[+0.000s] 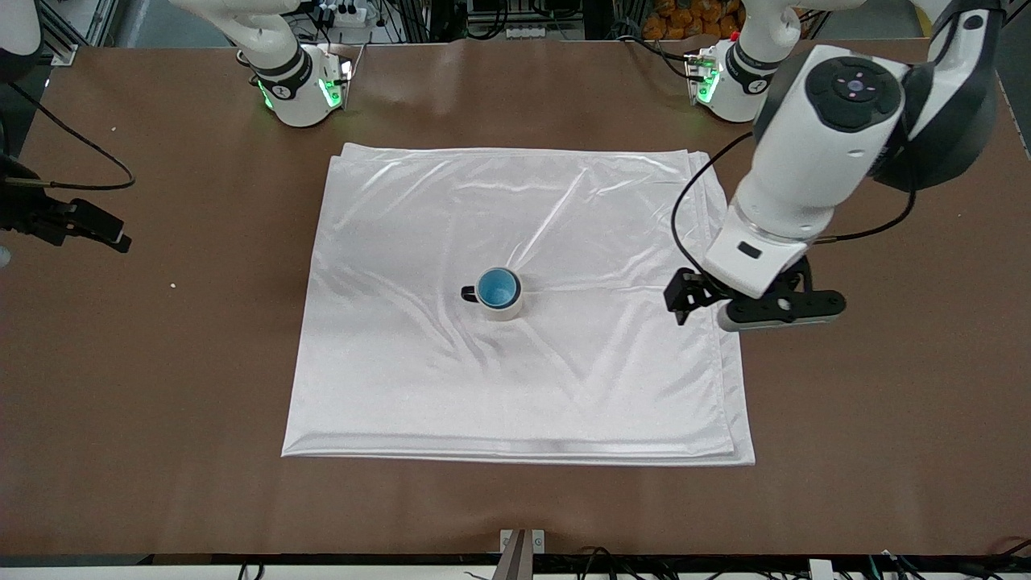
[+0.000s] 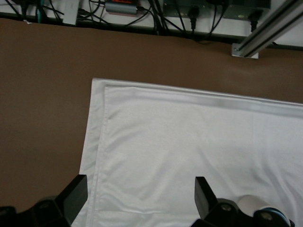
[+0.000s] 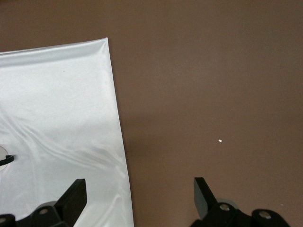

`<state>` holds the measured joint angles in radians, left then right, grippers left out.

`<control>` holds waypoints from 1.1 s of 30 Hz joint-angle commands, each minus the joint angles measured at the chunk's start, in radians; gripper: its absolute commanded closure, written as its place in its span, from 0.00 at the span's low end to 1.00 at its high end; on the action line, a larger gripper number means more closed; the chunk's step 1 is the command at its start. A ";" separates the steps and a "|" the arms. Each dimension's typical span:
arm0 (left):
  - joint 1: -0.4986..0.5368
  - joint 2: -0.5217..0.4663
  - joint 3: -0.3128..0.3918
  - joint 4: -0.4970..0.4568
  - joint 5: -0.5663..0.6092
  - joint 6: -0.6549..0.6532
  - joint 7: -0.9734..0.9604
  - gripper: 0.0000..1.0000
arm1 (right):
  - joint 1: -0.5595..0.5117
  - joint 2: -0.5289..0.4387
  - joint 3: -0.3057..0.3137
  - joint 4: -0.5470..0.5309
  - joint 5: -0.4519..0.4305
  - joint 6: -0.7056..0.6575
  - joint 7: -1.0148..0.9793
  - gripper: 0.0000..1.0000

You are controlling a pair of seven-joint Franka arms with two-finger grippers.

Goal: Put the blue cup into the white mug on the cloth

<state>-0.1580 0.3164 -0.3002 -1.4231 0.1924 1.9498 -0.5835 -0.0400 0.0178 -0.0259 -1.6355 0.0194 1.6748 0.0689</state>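
The blue cup point(image 1: 497, 287) sits upright inside the white mug point(image 1: 503, 308), whose dark handle points toward the right arm's end of the table. The mug stands at the middle of the cloth point(image 1: 523, 387). My left gripper point(image 1: 745, 302) is open and empty, up over the cloth's edge at the left arm's end; its wrist view shows the fingers wide apart point(image 2: 139, 198) over the cloth point(image 2: 189, 142). My right gripper point(image 1: 109, 232) is open and empty over bare table at the right arm's end; its wrist view point(image 3: 139, 198) shows the cloth's edge point(image 3: 57, 104) and the mug's handle point(image 3: 5, 158).
The brown table point(image 1: 886, 443) surrounds the cloth on all sides. Both arm bases point(image 1: 302, 89) stand along the edge farthest from the front camera. A black cable point(image 1: 80, 145) loops through the air near the right gripper.
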 commanded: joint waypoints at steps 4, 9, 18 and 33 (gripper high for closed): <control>0.098 -0.045 -0.007 -0.019 -0.017 -0.054 0.028 0.00 | 0.002 0.014 0.003 0.023 -0.010 -0.007 0.025 0.00; 0.110 -0.051 -0.005 -0.016 -0.019 -0.085 0.074 0.00 | 0.000 0.011 0.001 0.034 -0.012 -0.006 0.022 0.00; 0.158 -0.060 0.003 -0.003 -0.085 -0.095 0.125 0.00 | -0.003 -0.002 -0.002 0.033 -0.013 -0.003 0.000 0.00; 0.149 -0.111 0.156 -0.010 -0.160 -0.115 0.332 0.00 | -0.004 -0.081 -0.002 -0.075 -0.026 0.025 0.000 0.00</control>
<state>-0.0031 0.2389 -0.1782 -1.4212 0.0669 1.8559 -0.3377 -0.0415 -0.0370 -0.0304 -1.6831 0.0151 1.6816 0.0690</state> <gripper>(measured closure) 0.000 0.000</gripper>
